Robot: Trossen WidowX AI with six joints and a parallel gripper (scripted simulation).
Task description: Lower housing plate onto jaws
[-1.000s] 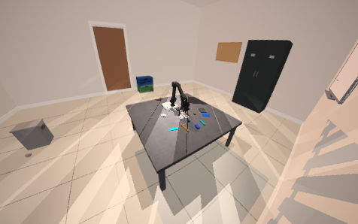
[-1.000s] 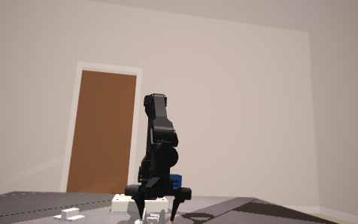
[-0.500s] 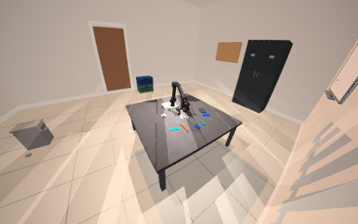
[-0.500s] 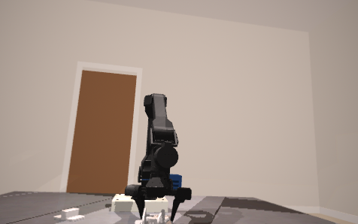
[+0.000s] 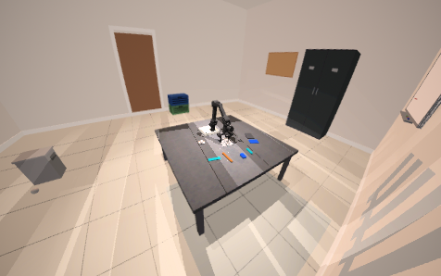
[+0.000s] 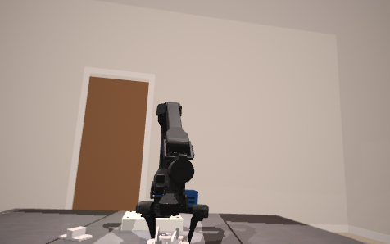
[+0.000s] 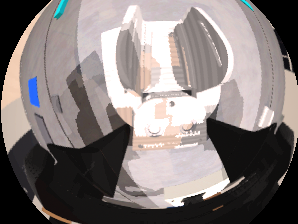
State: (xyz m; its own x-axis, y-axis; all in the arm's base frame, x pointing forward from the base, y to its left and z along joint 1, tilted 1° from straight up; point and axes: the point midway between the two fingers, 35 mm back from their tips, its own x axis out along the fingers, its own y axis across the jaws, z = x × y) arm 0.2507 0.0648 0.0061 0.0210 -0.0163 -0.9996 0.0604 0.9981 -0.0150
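Note:
The pale housing plate (image 7: 170, 114), with two round marks and a small hole, lies across the near ends of the two curved, ribbed jaws. The left jaw (image 7: 129, 57) and right jaw (image 7: 201, 57) stand apart over a pale base (image 7: 111, 65). The plate looks roughly flat, but whether it sits fully closed cannot be told; the stubs are hidden under it. My gripper (image 7: 168, 124) (image 6: 172, 238) is open and empty, one black finger on either side of the plate. In the top view the assembly is a small white patch below the arm.
A white block stands behind the gripper. A small white stepped part (image 5: 201, 142) (image 6: 76, 234) (image 7: 266, 116) lies off to one side. On the table are teal bars (image 5: 214, 158) (image 5: 249, 151), an orange bar (image 5: 227, 157), blue pieces (image 5: 243, 156) (image 5: 253, 141) and a dark piece (image 5: 249, 135).

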